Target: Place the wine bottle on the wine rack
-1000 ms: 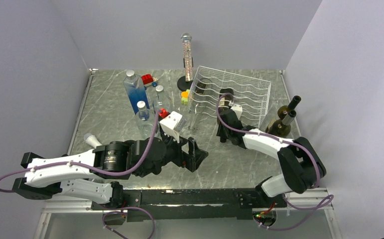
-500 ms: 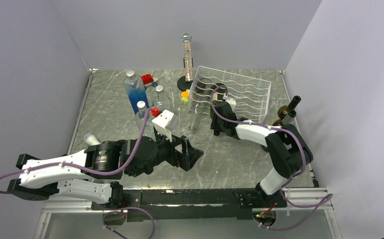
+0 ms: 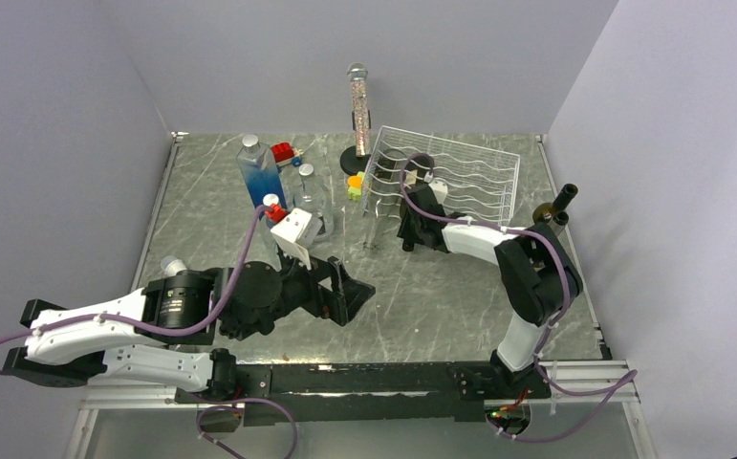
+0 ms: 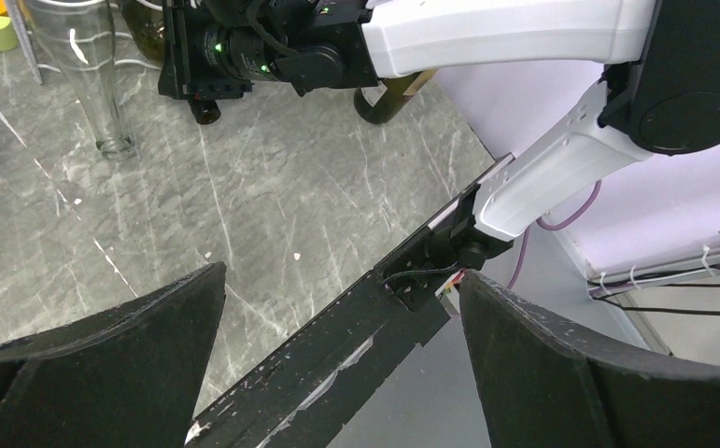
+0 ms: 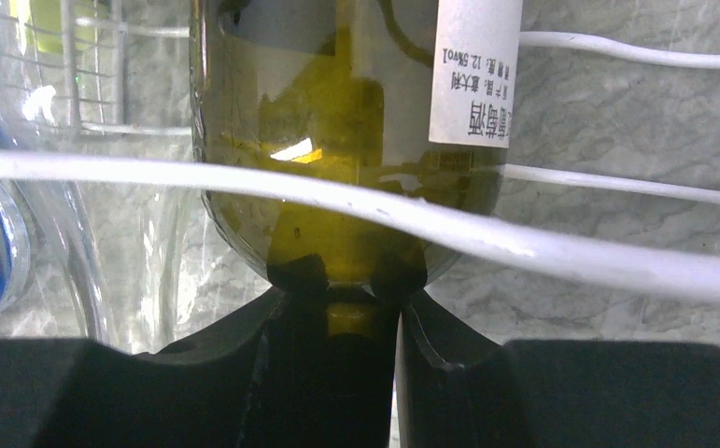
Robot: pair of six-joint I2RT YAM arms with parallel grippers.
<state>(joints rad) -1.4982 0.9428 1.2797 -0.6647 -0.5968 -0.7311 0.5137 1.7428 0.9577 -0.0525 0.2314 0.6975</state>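
Right gripper (image 5: 337, 289): clamped on neck of wine bottle (image 5: 337, 140). Bottle long axis crosswise to gripper, base pointing away into wine rack (image 5: 543, 250). Left gripper (image 4: 342, 308): spread wide, empty.

- My left arm (image 3: 87, 330) has white shells over black joints, and a purple cable (image 3: 246, 253) trails behind the left fingers (image 4: 104, 364), which are broad, matte-black wedges.
- My right arm (image 3: 474, 239) matches, with its own purple lead (image 3: 403, 177).
- Small green lights (image 4: 262, 67) glow on the black housing behind the right fingers (image 5: 197, 392).
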